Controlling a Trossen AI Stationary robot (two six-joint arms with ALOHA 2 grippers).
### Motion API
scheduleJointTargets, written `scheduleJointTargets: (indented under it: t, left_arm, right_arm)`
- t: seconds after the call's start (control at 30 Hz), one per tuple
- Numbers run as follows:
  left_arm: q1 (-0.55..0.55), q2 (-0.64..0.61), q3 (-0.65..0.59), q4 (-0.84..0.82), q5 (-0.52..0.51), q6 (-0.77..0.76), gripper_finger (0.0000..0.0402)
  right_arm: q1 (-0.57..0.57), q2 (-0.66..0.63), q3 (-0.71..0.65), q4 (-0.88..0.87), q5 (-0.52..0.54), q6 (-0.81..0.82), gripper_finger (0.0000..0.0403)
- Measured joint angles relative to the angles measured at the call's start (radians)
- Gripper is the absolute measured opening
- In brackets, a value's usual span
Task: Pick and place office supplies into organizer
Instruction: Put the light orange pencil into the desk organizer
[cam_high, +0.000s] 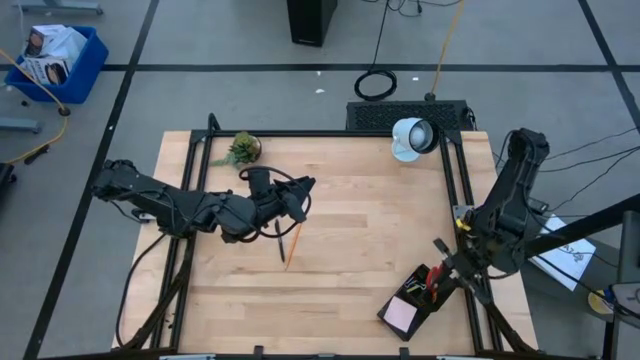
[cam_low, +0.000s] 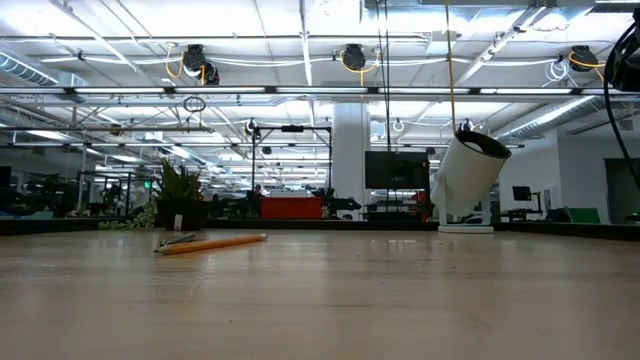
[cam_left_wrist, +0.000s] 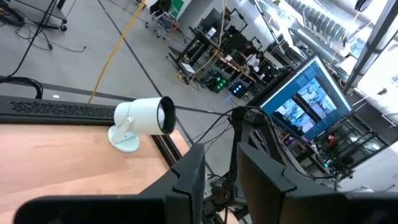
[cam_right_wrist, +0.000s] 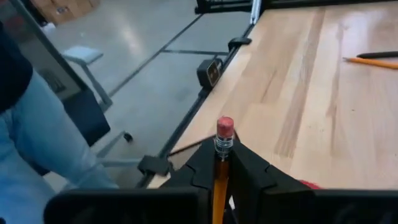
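My right gripper (cam_right_wrist: 219, 157) is shut on an orange-yellow pencil (cam_right_wrist: 220, 180) and hovers over the black organizer (cam_high: 420, 297) at the table's near right corner. A pink sticky-note pad (cam_high: 402, 315) and red-handled scissors (cam_high: 432, 281) lie in the organizer. Another pencil (cam_high: 291, 246) lies flat mid-table beside a black pen (cam_high: 281, 244); both also show in the low view, the pencil (cam_low: 215, 242) and the pen (cam_low: 175, 239). My left gripper (cam_high: 303, 190) is open and holds nothing, raised just beyond that pair and pointing toward the table's right. My right gripper pinches the pencil between its two fingers, the pencil standing across them. The pink eraser end (cam_right_wrist: 224, 127) sticks up above the fingertips. The rest of the pencil runs down between the fingers. The fingers point roughly toward the table's left.
A white round lamp (cam_high: 412, 137) stands at the far right, a small potted plant (cam_high: 242, 149) at the far left. A black box with cables (cam_high: 405, 113) sits behind the far edge. A person's leg (cam_right_wrist: 37, 137) shows beside the table. Bare wood lies between the arms.
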Motion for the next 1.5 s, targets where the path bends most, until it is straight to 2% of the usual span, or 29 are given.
scheduleJointTargets:
  t: [0.2,0.37,0.6,0.77,0.87,1.0,1.13,1.23,1.3,1.4,1.5]
  left_arm:
    - [0.0,0.0,0.0,0.0,0.0,0.0,0.0097]
    - [0.0,0.0,0.0,-0.001,0.0,0.004,0.0097]
    - [0.0,0.0,0.0,-0.023,0.004,0.001,0.0097]
    - [0.0,0.0,0.0,-0.029,0.088,-0.002,0.0097]
    - [0.0,0.0,0.0,-0.073,0.144,-0.001,0.0097]
    - [0.0,0.0,0.0,-0.119,0.218,-0.07,0.0097]
    - [0.011,0.0,0.0,-0.123,0.247,-0.13,0.0097]
    - [0.025,0.0,0.0,-0.139,0.226,-0.089,0.0097]
    - [0.036,0.0,0.0,-0.183,0.262,-0.125,0.0097]
    - [0.033,0.016,0.0,-0.356,0.298,-0.253,0.0097]
    - [0.006,0.069,-0.001,-0.543,0.314,-0.424,0.0097]
  right_arm:
    - [0.038,-0.001,-0.066,0.026,-0.002,-0.072,0.0048]
    - [0.044,-0.001,-0.129,0.174,-0.001,-0.079,0.0092]
    - [0.044,-0.005,-0.133,0.308,0.0,-0.12,0.0151]
    - [0.044,-0.033,-0.133,0.392,0.003,-0.109,0.016]
    - [0.042,-0.065,-0.133,0.498,0.058,-0.203,0.0156]
    - [0.041,-0.133,-0.133,0.671,0.197,-0.387,0.015]
    - [0.041,-0.189,-0.132,0.959,0.296,-0.636,0.0148]
    - [0.041,-0.204,-0.132,1.226,0.315,-0.802,0.015]
    - [0.041,-0.204,-0.131,1.353,0.309,-0.897,0.015]
    - [0.041,-0.201,-0.125,1.375,0.285,-0.98,0.0147]
    - [0.041,-0.185,-0.097,1.319,0.322,-0.985,0.0147]
